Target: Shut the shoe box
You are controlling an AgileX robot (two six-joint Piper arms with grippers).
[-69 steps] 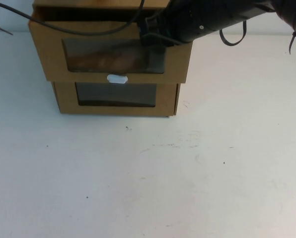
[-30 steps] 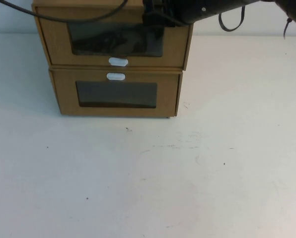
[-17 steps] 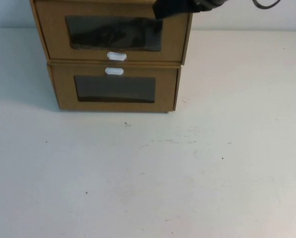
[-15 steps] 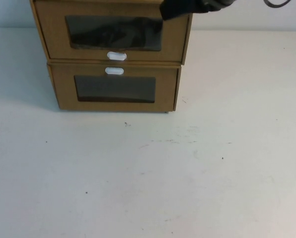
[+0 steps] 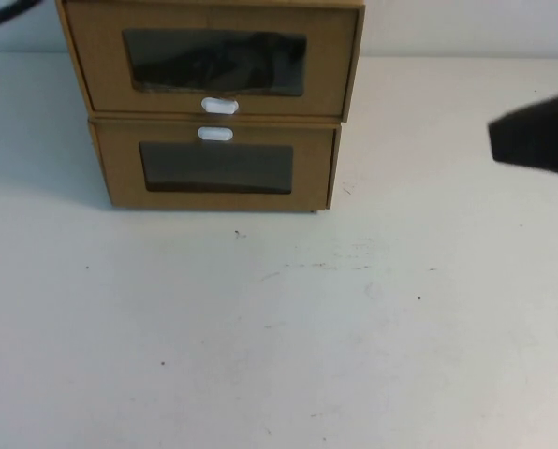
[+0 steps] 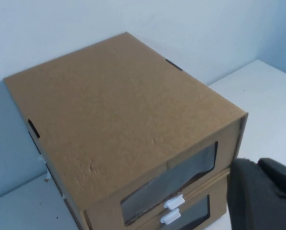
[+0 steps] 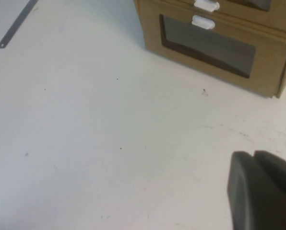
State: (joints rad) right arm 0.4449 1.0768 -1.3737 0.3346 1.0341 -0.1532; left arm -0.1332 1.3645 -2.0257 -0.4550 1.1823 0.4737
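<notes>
The shoe box (image 5: pixel 333 58) is the upper of two stacked brown cardboard boxes at the table's back left. Its drawer front sits flush, with a clear window (image 5: pixel 213 61) and a white pull tab (image 5: pixel 220 106) below it. In the left wrist view I see its top (image 6: pixel 114 110) and its tab (image 6: pixel 173 202). My right gripper (image 5: pixel 496 140) hangs shut and empty over the table's right side, well clear of the boxes; it also shows in the right wrist view (image 7: pixel 254 154). My left gripper (image 6: pixel 258 163) is shut and empty, raised off the box's front right corner.
The matching lower box (image 5: pixel 120 173) carries the shoe box and has its white tab (image 5: pixel 215 134) above its window; it also shows in the right wrist view (image 7: pixel 215 72). A wall stands right behind the boxes. A thin grey strip (image 7: pixel 18 24) lies on the white table.
The shoe box's drawer, sticking out at first, has slid in flush. My right arm has left the box's upper right front and swung to the table's right side.
</notes>
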